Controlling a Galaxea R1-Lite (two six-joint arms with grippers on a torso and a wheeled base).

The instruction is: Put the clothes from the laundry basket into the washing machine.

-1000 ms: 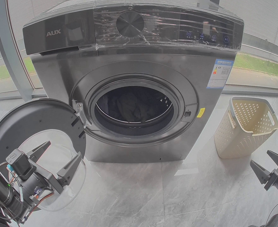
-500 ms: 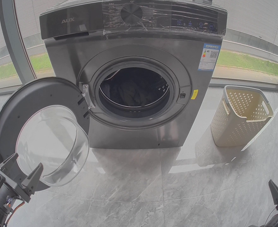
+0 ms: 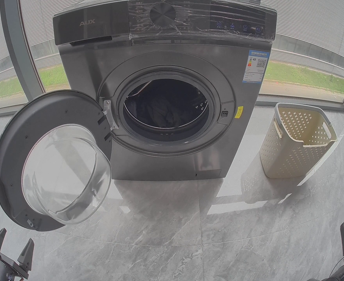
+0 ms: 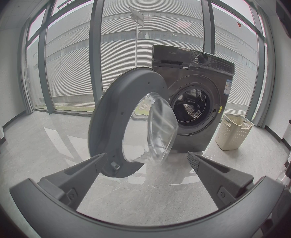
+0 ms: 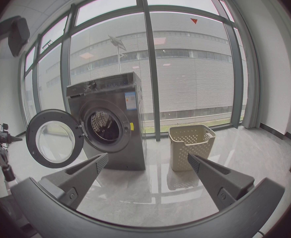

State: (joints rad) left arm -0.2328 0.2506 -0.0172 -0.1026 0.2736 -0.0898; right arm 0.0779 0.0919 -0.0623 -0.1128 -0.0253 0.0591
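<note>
Left gripper [image 3: 14,240] sits low over the near-left of the floor [image 3: 203,231], jaws spread wide, nothing held. Washing machine [image 3: 164,55] is ahead, its door [image 3: 16,149] swung fully open on my left, and dark clothes [image 3: 162,112] lie in the drum. Laundry basket [image 3: 296,149] stands upright on the floor, just beside the machine's right front corner, and its inside looks empty to me. Loading looks about done, I judge. To finish well I'd check the basket bottom for any last garment and keep my left arm off the door glass.

Left wrist view: arm low, gripper level, aimed at the door, well apart from it.

Right wrist view: right gripper [image 5: 146,157] is wide and empty, arm low and level, facing basket and machine, well apart from both.
</note>
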